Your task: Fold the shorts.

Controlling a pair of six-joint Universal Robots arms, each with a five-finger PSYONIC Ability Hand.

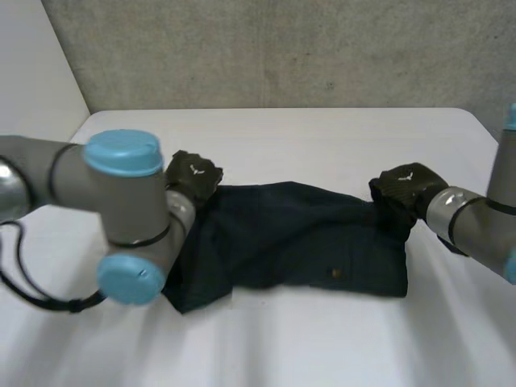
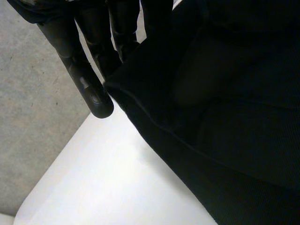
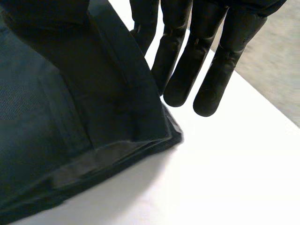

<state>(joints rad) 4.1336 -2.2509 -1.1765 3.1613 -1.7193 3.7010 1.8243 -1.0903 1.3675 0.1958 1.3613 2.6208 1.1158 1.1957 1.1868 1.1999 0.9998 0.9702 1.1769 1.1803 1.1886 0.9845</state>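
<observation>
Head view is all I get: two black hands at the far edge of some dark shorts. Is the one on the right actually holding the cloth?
Observer: Yes. The right hand pinches the edge of the shorts, with straight fingers behind the cloth and the thumb in front.
Operator: Is that whole end lifted?
Observer: Yes. The hemmed corner below that hand hangs above the table.
Operator: And the other hand?
Observer: A corner of the shorts is gripped in the left hand.
</observation>
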